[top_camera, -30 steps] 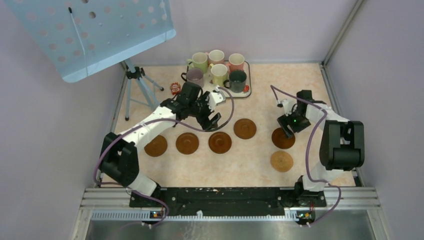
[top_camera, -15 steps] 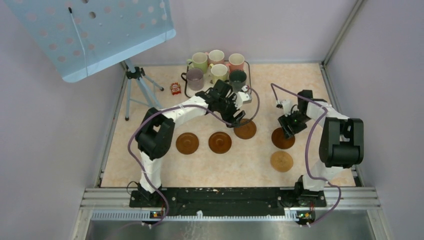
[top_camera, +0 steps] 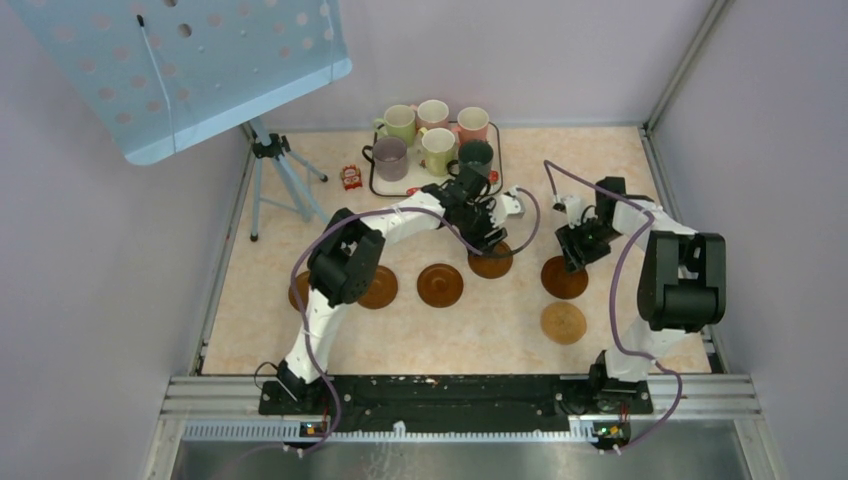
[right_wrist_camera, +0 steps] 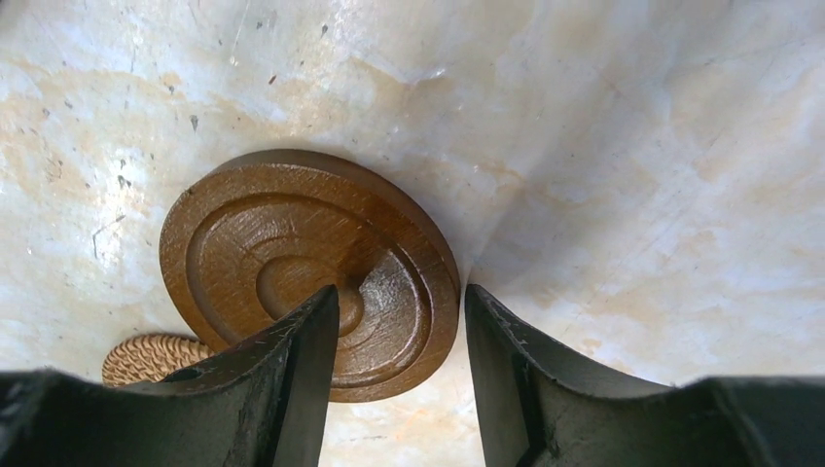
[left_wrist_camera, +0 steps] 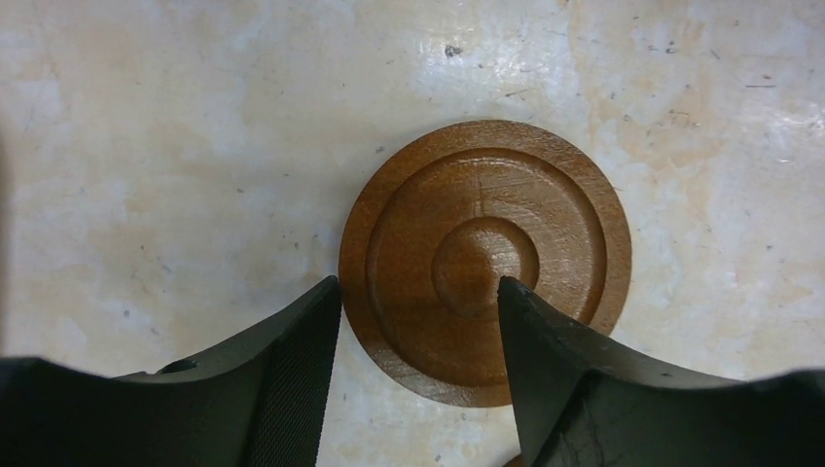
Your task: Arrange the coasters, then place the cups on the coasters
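Counting off the top view: six coasters, six cups, two grippers

Coasters: five dark brown plus one tan coaster, which lay nearest the arm bases on the right. Three dark ones sat in a row on the table: leftmost coaster mostly hidden behind the left arm, second coaster, third coaster. The fourth coaster lay flat under the left gripper. Its jaws were apart, one finger just beside the rim, the other over the centre boss; not clamped, contact unclear. The fifth coaster lay under the right gripper. Jaws were apart there too, one finger over the centre, the other outside the rim, so the rim sat between them; no clamp visible

Cups: all six were bunched on the tray at the far side, well apart from the row. First light green cup, second light green cup, first pink cup, second pink cup, one purple-grey cup, one dark green cup

Other: one tripod under one perforated blue panel, one small red object just left of the tray
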`<state>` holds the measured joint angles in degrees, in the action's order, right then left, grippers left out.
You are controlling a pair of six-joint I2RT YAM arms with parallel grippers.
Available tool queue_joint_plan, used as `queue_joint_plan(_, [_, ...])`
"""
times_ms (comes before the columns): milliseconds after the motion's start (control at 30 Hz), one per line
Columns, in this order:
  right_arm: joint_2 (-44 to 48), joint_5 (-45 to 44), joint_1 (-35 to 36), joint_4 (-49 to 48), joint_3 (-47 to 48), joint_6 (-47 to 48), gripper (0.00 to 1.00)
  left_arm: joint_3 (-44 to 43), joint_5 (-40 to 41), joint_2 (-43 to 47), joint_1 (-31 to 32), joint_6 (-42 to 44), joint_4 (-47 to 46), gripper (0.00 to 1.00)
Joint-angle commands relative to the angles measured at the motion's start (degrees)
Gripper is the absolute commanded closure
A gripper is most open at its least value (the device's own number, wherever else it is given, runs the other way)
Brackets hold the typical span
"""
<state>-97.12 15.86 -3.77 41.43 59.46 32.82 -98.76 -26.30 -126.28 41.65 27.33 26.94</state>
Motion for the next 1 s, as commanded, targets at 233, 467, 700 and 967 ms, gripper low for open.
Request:
queue_joint_plan(233, [-1.7, 1.0, -0.5, -0.1, 2.0, 0.5, 0.46, -2.9, 0.0, -2.9, 2.1, 4.2, 1.3, 0.43])
queue_joint_plan(467, [-0.3, -0.9, -0.5, -1.8, -0.5, 1.3, 0.43, 2.3, 0.3, -0.5, 5.1, 5.0, 1.0, 0.56])
queue_joint_plan(700, [-0.4, -1.3, -0.5, -1.4, -1.2, 3.6, 0.45, 3.7, 0.2, 0.4, 7.3, 3.0, 0.5, 0.62])
queue_joint_plan(967, [-0.2, -0.6, -0.5, -0.8, -1.3, 4.8, 0.49, 5.2, 0.5, 1.0, 8.5, 2.1, -0.3, 0.62])
